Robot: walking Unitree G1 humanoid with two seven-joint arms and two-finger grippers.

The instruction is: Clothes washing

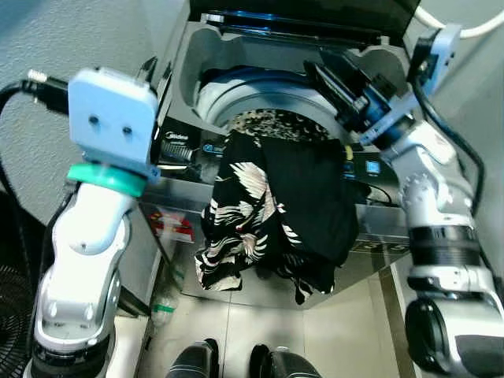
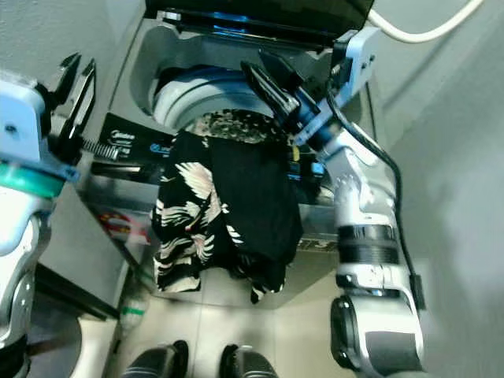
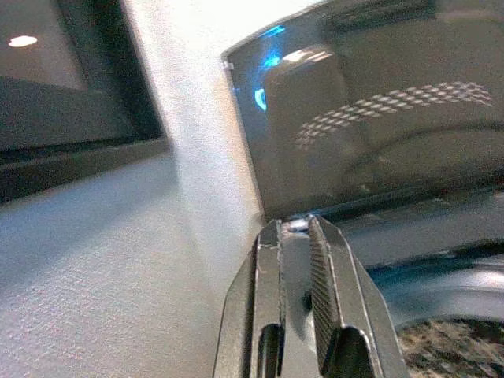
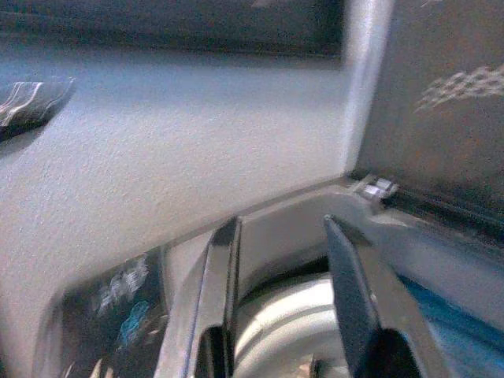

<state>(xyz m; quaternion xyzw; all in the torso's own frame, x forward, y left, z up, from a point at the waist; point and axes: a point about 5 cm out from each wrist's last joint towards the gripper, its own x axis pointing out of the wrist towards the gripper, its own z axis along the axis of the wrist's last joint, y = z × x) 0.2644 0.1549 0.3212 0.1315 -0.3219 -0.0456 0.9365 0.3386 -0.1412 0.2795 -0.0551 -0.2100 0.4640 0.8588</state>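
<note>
Both end effectors hold nothing: the right end effector (image 2: pixel 264 75), fingers spread a little, hangs over the drum (image 1: pixel 236 98) at about two o'clock of its rim, while the left end effector (image 2: pixel 75 98), fingers slightly parted, sits beside the washer (image 1: pixel 185 63) at nine o'clock. A limp black garment (image 1: pixel 268 213) printed with white cranes drapes over the front edge at six o'clock, hanging down the glossy dark control panel (image 1: pixel 177 146); the drum's speckled metal wall shows inside the smooth pale ring. The dark lid (image 1: pixel 307 12) stands raised at twelve o'clock. Pale floor tiles (image 1: pixel 346 331) lie below.
</note>
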